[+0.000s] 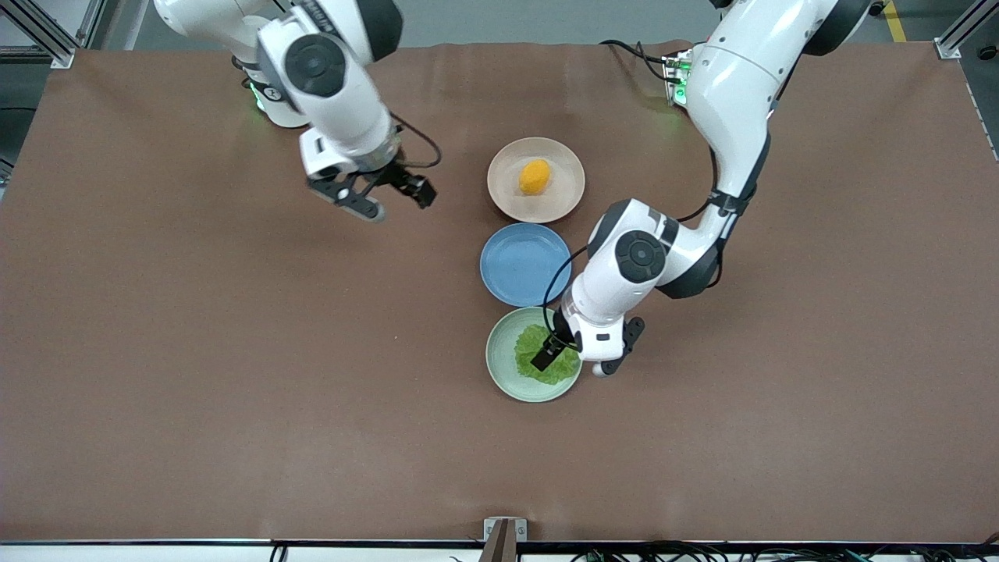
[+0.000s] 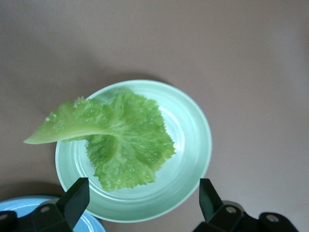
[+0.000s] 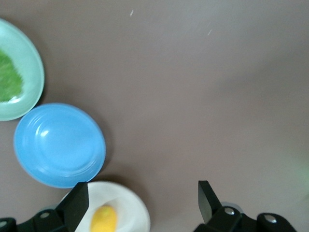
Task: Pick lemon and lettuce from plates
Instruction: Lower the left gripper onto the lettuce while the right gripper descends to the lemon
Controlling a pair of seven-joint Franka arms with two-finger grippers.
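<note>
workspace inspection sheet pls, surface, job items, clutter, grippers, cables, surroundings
surface: brown table, three plates in a row near its middle.
job's things: lemon on the beige-pink plate, farthest from the front camera; lettuce lying in the mint green plate, nearest it, not gripped.
clutter: blue plate between the two, nothing on it.
grippers: left gripper open, over the lettuce; right gripper open, over bare table toward the right arm's end, short of the lemon.
cables: black cable looping off the left arm over the blue plate's edge.
surroundings: metal frame posts at the table corners.
</note>
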